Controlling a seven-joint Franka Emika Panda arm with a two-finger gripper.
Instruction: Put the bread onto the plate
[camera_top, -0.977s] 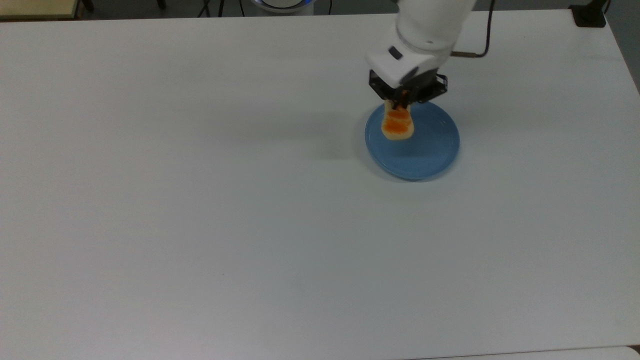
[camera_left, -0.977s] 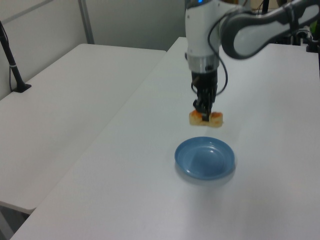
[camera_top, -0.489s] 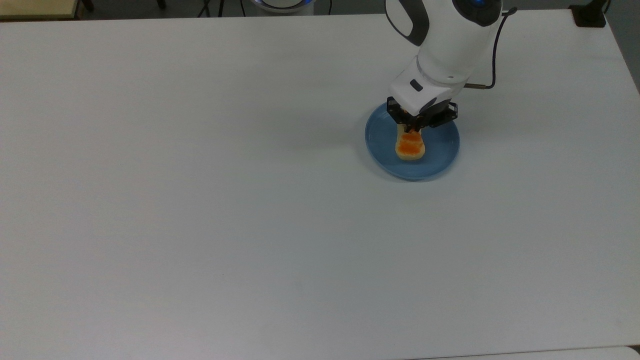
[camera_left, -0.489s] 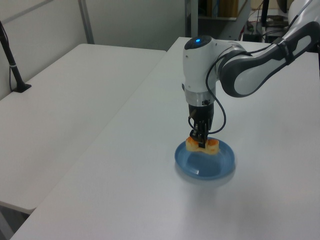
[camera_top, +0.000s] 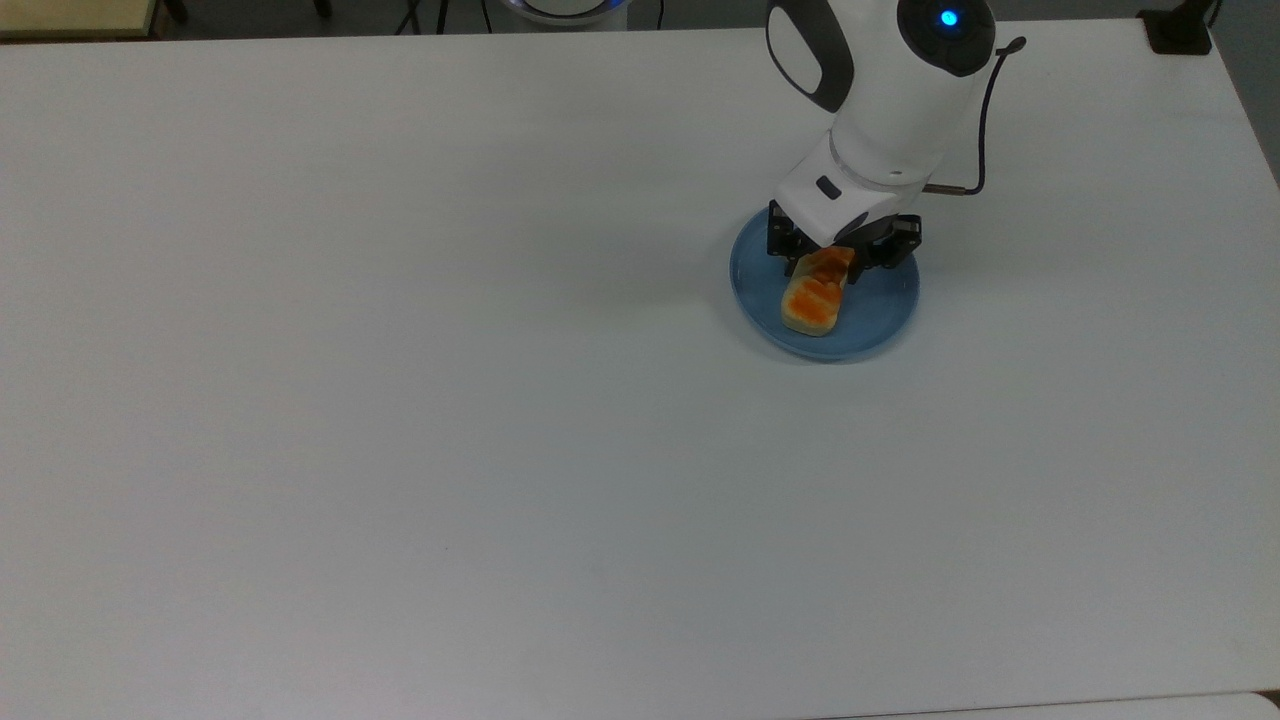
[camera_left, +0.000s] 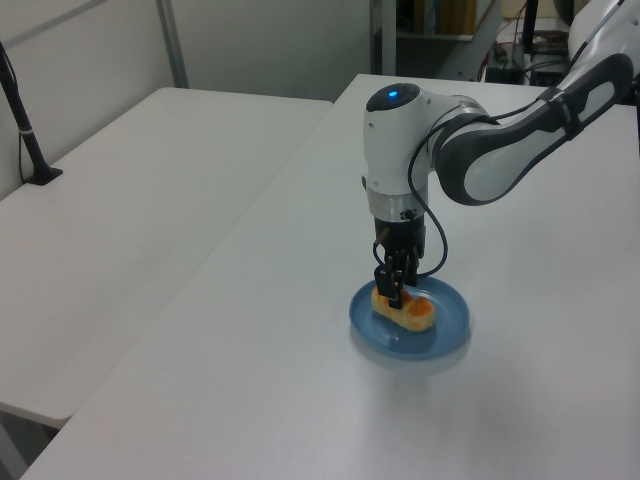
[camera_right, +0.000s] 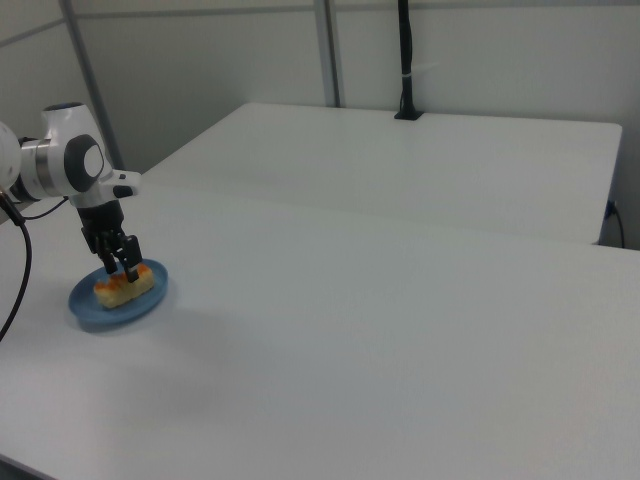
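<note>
My gripper (camera_top: 826, 262) points straight down over the far part of the plate (camera_top: 880, 310), fingers spread to either side of the bread (camera_top: 815, 296) and released from it. The bread lies flat inside the plate. In the left view my fingers (camera_left: 383, 277) straddle the bread's (camera_left: 405, 310) end; the top view hides that end under my wrist. Earlier the bread hung clamped and tilted; now it rests on the plate (camera_left: 445, 334) on the white table (camera_top: 400, 400).
</note>
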